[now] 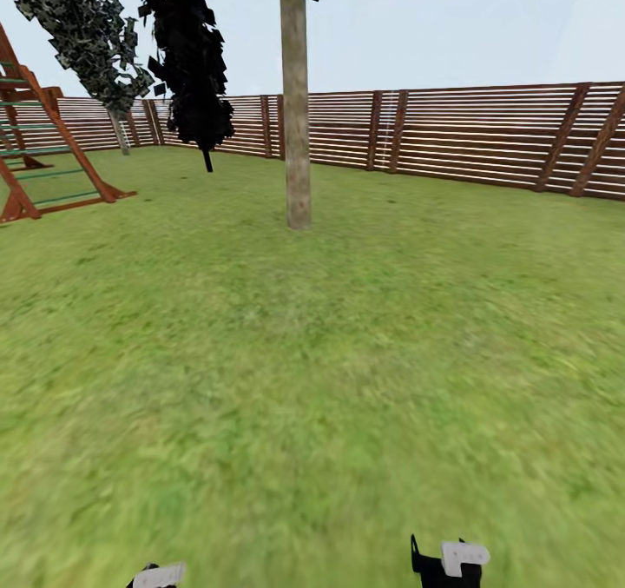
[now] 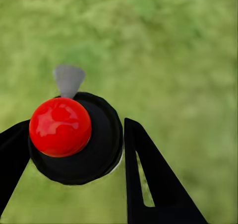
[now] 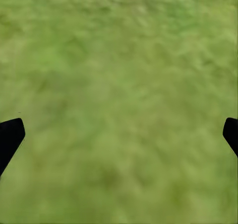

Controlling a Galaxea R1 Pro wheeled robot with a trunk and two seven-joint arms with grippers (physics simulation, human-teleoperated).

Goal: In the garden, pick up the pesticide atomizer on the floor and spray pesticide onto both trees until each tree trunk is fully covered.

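The pesticide atomizer (image 2: 74, 139), a dark round bottle with a red top and a pale grey trigger tip, sits between the black fingers of my left gripper (image 2: 74, 159), which is shut on it over grass. My right gripper (image 3: 121, 134) is open, with bare lawn between its fingertips. Both grippers peek in at the head view's lower edge, left gripper (image 1: 158, 576) and right gripper (image 1: 447, 562). A tree trunk (image 1: 296, 119), straight and pale grey-beige, rises from the lawn well ahead of me. A second tree (image 1: 87, 23) leans far back on the left near the fence.
A red-brown slatted fence (image 1: 486, 136) closes the lawn at the back. A wooden climbing frame (image 1: 35, 145) stands at the left. A nearly black tree (image 1: 195, 58) stands by the fence. Open grass (image 1: 312, 379) stretches between me and the near trunk.
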